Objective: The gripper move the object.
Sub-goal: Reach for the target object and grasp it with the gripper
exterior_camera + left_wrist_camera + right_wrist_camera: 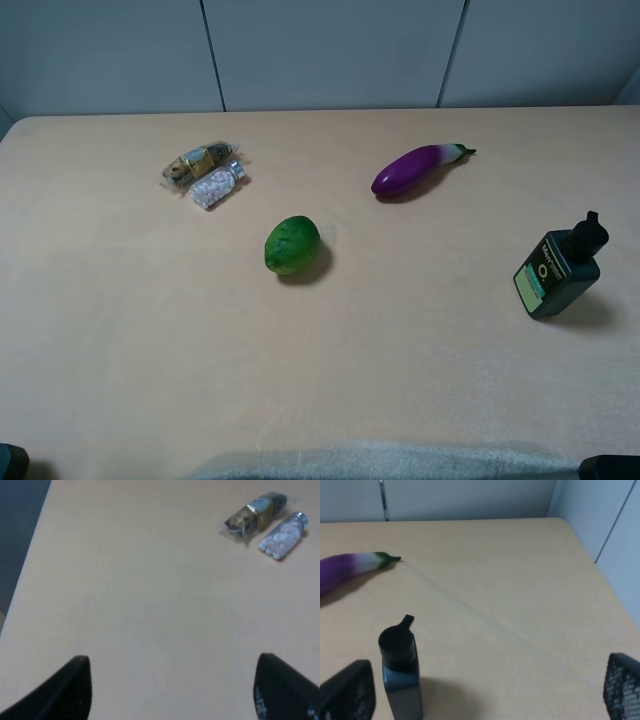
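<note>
The object, a dark green-black squarish bottle point(557, 270) with a black cap and a light green label, stands upright near the table's right side. In the right wrist view it point(401, 680) shows from behind, just ahead of the right gripper point(488, 661) and close to one finger point(347, 692). That gripper is open and empty, well above the table. The left gripper point(173, 659) is open and empty too, over bare table at the left, far from the bottle. In the high view only dark arm bits show at the bottom corners.
A purple eggplant point(415, 168) lies behind the bottle and also shows in the right wrist view point(350, 567). A green lime point(292, 244) sits mid-table. A pill vial point(218, 185) and a wrapped packet point(197, 162) lie back left. The table's right edge point(600, 575) is near.
</note>
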You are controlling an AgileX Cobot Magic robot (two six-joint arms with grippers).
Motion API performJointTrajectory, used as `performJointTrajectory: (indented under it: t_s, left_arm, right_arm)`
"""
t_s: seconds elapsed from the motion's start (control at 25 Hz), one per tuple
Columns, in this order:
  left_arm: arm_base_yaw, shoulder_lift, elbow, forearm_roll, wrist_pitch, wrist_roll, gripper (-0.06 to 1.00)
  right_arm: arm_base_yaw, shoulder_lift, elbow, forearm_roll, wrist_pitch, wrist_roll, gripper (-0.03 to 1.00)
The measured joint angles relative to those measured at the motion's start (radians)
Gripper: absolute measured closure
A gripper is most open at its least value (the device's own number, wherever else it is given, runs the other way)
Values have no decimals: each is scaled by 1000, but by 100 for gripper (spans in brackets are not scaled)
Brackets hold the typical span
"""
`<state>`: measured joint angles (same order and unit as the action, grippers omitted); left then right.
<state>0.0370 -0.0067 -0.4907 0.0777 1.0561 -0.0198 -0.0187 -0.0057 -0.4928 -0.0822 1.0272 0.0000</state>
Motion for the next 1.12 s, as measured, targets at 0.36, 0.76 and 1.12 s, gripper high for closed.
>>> performJointTrajectory:
  t_s: [0.36,0.76,1.12]
  left_arm:
    - [0,0,0,5,0,0,21]
    - [0,0,0,9,0,0,21]
    - [0,-1,0,9,0,0,21]
  right_arm:
    - [0,83,-32,0,-14,30,27]
    - [0,637,-282,0,-87,158,27]
    - [0,1017,-366,8,-89,187,27]
